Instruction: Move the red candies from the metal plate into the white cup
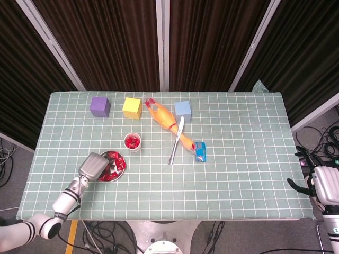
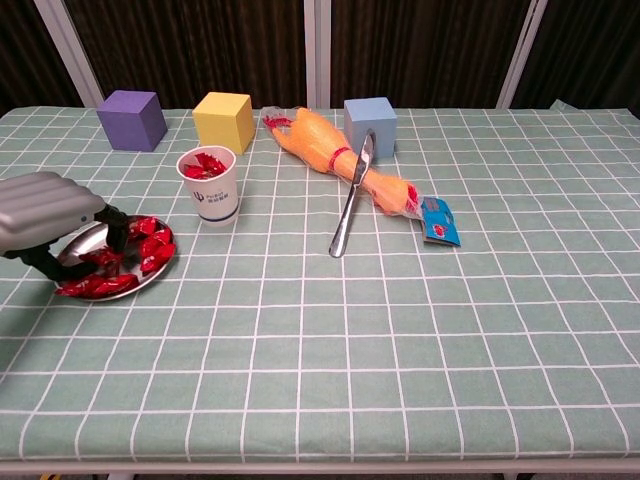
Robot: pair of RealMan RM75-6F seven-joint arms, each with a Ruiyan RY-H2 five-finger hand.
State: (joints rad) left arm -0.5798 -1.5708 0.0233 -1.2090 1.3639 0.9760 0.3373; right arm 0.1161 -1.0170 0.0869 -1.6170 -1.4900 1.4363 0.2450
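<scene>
The metal plate (image 2: 150, 274) (image 1: 122, 168) lies at the front left with several red candies (image 2: 152, 246) (image 1: 113, 170) on it. My left hand (image 2: 48, 208) (image 1: 94, 165) hangs over the plate's left half. Its fingertips (image 2: 117, 227) reach down among the candies, and the thumb stays apart from them near the plate's left rim. No candy is visibly lifted. The white cup (image 2: 211, 190) (image 1: 132, 142) stands upright just behind and right of the plate, with red candies inside. My right hand (image 1: 323, 185) hangs off the table's right edge, fingers apart and empty.
Purple (image 2: 132, 119), yellow (image 2: 223, 119) and blue (image 2: 369, 126) cubes line the back. An orange rubber chicken (image 2: 335, 155), a knife (image 2: 350, 200) and a small blue packet (image 2: 440, 221) lie in the middle.
</scene>
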